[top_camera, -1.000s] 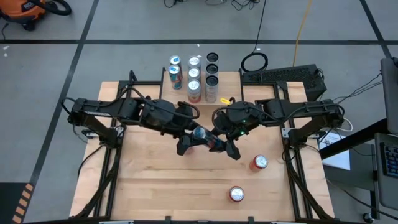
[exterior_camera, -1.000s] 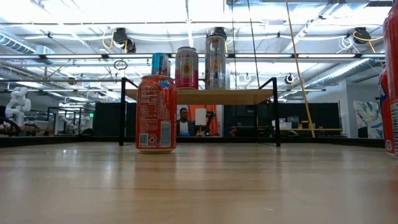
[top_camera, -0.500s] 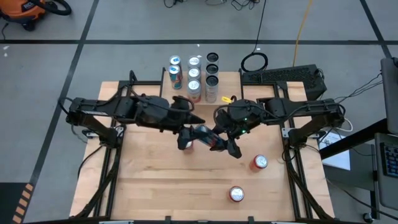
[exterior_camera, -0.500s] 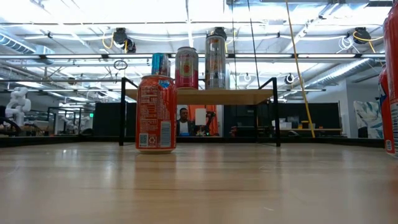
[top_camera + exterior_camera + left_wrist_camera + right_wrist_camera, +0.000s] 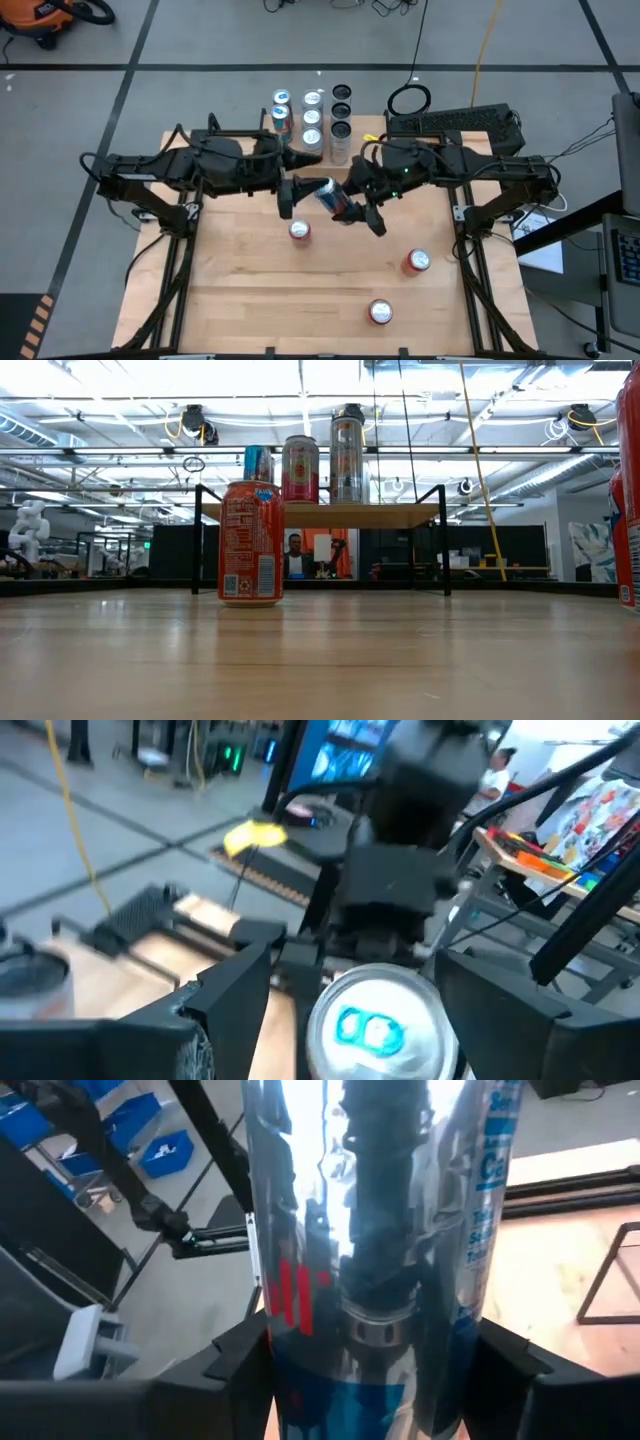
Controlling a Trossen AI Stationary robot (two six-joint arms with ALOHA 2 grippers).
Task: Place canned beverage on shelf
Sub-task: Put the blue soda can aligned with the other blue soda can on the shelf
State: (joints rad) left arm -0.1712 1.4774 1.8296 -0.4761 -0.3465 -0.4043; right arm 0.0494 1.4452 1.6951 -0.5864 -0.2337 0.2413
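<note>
The right gripper (image 5: 352, 208) was clamped on a blue-and-silver can (image 5: 333, 197) held tilted mid-table, just short of the shelf (image 5: 320, 514), with the left gripper (image 5: 296, 188) spread open around its top end.

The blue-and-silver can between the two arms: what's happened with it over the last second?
The blue-and-silver can, gripped by the right tool, was carried toward the shelf, with the left tool moving alongside it. That uncovered a red can standing beneath. The other two table cans and the shelf's cans stayed put.
</note>
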